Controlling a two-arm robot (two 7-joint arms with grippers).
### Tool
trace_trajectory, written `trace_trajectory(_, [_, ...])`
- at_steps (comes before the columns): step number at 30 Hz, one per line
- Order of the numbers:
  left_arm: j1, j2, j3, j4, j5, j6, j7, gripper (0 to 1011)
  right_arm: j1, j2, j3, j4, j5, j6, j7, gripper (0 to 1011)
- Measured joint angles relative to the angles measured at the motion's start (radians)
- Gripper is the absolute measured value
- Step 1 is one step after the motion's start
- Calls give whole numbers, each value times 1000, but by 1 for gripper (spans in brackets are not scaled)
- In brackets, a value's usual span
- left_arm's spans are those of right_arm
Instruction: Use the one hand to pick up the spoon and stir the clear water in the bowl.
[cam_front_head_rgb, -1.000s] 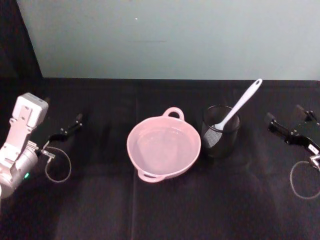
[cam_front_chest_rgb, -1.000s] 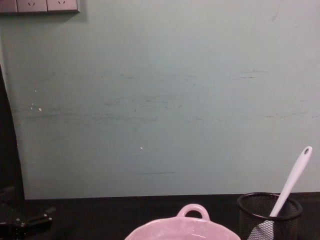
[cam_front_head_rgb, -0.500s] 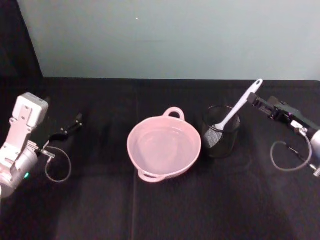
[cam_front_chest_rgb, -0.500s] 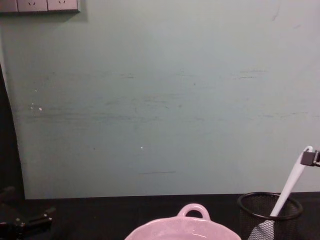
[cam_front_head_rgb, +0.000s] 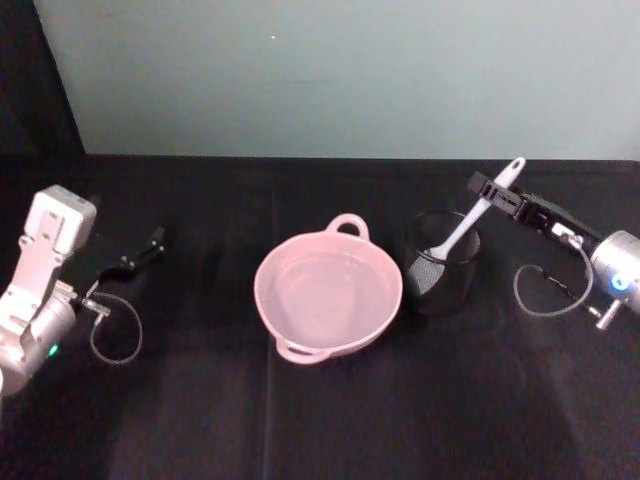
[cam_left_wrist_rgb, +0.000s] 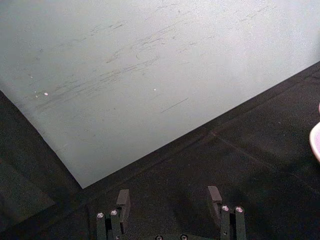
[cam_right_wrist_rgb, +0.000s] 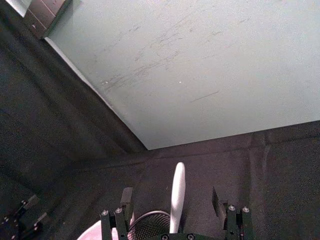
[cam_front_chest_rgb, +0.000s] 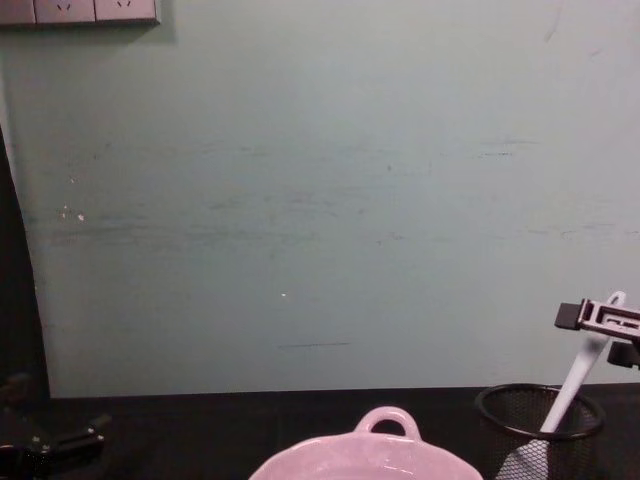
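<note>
Straddling the spoon (cam_front_head_rgb: 470, 218) high on its handle, your right gripper (cam_right_wrist_rgb: 172, 196) hangs wide open, holding nothing. The spoon leans in the mesh cup (cam_front_head_rgb: 445, 280) just right of the bowl (cam_front_head_rgb: 258, 292). It looks light, stiff and slick, so pinch the handle firmly. Your left gripper (cam_left_wrist_rgb: 169, 200) is parked far left, open.

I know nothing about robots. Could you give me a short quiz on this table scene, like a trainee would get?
1. True or false: the spoon stands in the black mesh cup, not in the pink bowl.
2. Which gripper is at the spoon's handle? A) left B) right C) both
3. Fill in: that gripper's jaws are ____.
Key: 1 true; it leans there. 2 B, the right gripper; the left gripper sits parked far left. 3 open, with one on each side of the handle.
</note>
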Motion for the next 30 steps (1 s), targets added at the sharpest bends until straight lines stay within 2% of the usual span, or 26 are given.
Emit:
trace_trajectory(10, [0, 0, 0, 0, 0, 0, 0, 1011, -3, 1, 2, -4, -1, -1, 0, 990])
trace_trajectory(19, [0, 0, 0, 0, 0, 0, 0, 1011, -5, 2, 4, -7, -1, -1, 0, 763])
trace_trajectory(28, [0, 0, 0, 0, 0, 0, 0, 1011, -7, 3, 5, -9, -2, 0, -1, 465])
trace_trajectory(30, [0, 0, 0, 0, 0, 0, 0, 1011, -7, 3, 5, -9, -2, 0, -1, 424])
